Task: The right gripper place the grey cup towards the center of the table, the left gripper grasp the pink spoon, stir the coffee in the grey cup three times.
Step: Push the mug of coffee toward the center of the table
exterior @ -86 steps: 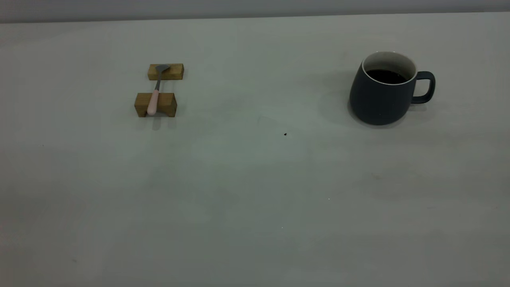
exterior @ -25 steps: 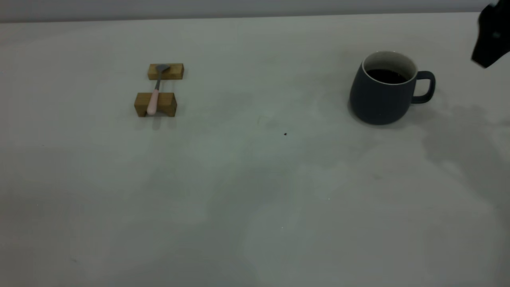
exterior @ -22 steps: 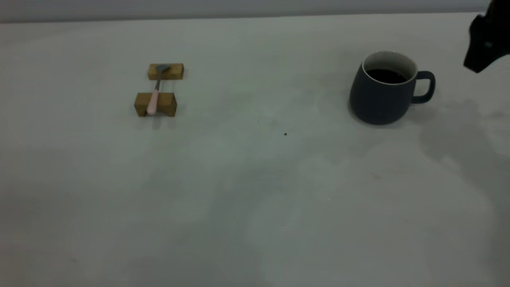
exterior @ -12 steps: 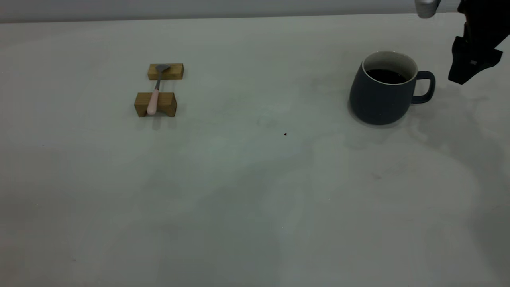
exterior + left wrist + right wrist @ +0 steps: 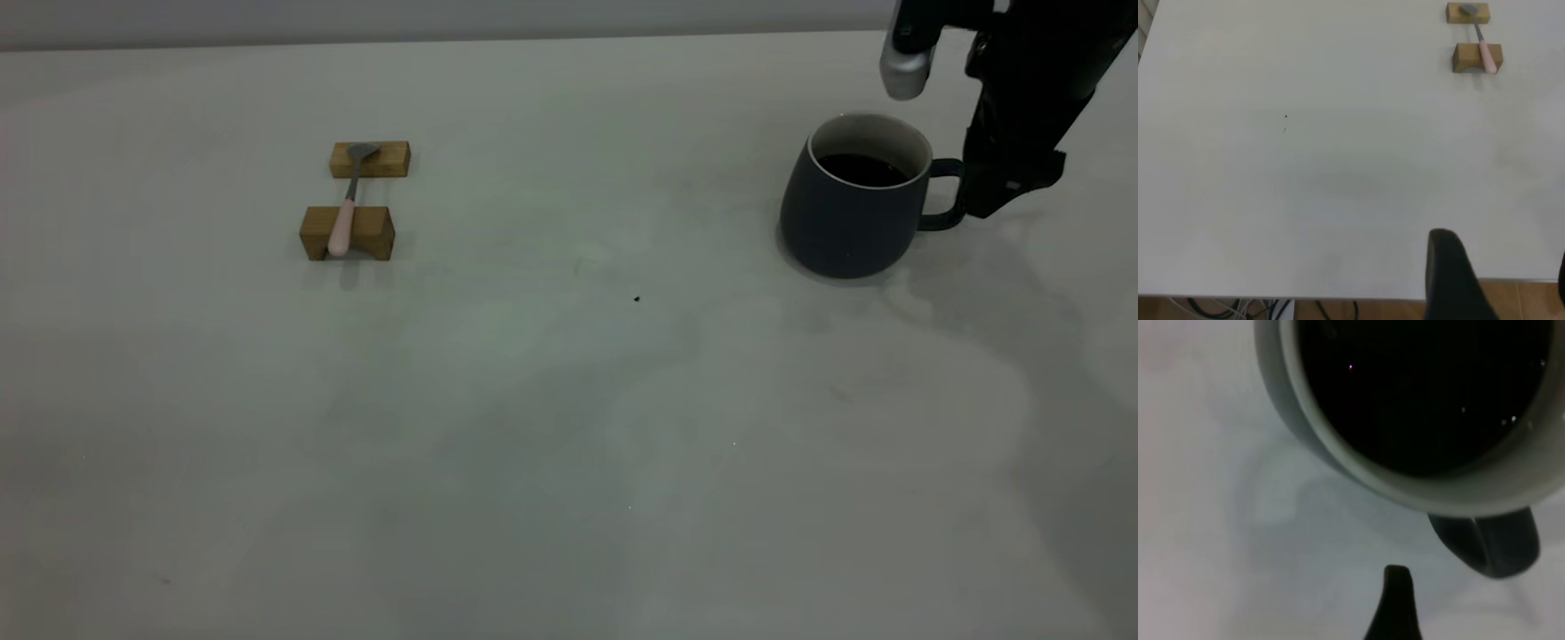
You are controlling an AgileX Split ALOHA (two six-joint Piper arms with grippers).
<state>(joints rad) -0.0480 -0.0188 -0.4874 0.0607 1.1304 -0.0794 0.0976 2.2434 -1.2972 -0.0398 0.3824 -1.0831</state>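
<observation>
The grey cup [image 5: 849, 209] stands at the right of the table [image 5: 569, 400], its handle [image 5: 947, 196] turned right and dark coffee [image 5: 861, 171] inside. My right gripper [image 5: 1009, 188] hangs just right of the handle, open and holding nothing. In the right wrist view one dark finger [image 5: 1396, 607] shows beside the handle [image 5: 1491, 543], with the coffee [image 5: 1418, 387] beyond. The pink spoon [image 5: 342, 227] lies across two wooden blocks at the left. My left gripper [image 5: 1501, 280] is open over the table's near edge, far from the spoon [image 5: 1486, 55].
Two brown wooden blocks [image 5: 369, 160] [image 5: 366, 233] carry the spoon. A tiny dark speck [image 5: 637, 300] marks the table near its middle. The arm's silver module [image 5: 905, 67] hangs above the cup's rim. Floor and cables [image 5: 1258, 308] show past the table edge.
The right arm has come in from the upper right and lowered beside the cup's handle. Cup and spoon have not moved.
</observation>
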